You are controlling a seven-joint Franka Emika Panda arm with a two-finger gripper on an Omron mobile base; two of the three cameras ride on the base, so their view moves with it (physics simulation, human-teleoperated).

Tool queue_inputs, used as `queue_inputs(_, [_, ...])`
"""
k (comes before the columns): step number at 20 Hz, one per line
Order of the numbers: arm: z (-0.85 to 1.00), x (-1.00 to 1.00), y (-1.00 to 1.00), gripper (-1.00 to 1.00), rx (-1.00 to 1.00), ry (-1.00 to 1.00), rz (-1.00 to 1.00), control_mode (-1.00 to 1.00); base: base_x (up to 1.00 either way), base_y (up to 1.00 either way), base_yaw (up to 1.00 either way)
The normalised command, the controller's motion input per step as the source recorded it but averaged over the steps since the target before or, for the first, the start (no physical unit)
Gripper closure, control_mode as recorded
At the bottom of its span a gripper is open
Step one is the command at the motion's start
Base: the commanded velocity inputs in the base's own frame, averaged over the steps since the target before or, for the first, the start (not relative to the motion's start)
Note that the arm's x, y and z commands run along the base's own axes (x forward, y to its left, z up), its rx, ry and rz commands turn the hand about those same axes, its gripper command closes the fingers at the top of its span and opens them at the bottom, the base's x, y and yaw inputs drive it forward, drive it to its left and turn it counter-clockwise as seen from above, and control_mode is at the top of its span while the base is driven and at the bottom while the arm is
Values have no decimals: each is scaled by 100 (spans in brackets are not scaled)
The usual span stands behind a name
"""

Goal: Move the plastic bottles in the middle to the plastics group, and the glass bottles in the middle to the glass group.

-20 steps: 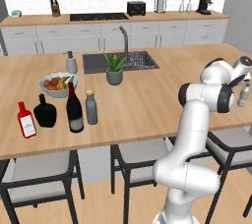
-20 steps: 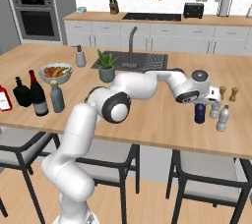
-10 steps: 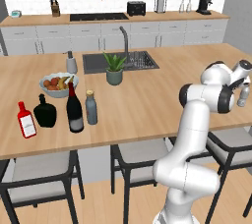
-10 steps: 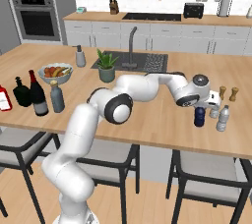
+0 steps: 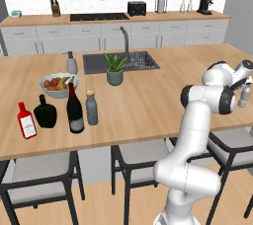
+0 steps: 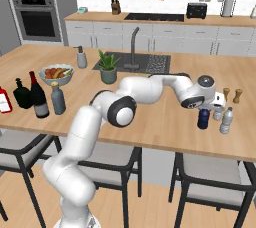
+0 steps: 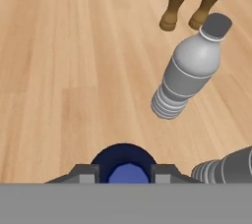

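Jaws clamp the dark-blue plastic bottle, which stands on the island counter just beside the two ribbed water bottles; the gripper should release gently and lift straight up, avoiding toppling them

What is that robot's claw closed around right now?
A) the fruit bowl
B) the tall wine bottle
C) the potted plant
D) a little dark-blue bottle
D: in the hand view the gripper is shut on the dark-blue bottle, beside the water bottles.
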Motion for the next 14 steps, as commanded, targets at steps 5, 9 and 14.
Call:
queue_inputs(5, [0, 0, 0, -100, 0, 0, 0, -100, 0, 0, 0])
queue_inputs(9, [0, -2, 0, -100, 0, 0, 0, -100, 0, 0, 0])
queue_inputs(14, [0, -2, 0, -100, 0, 0, 0, -100, 0, 0, 0])
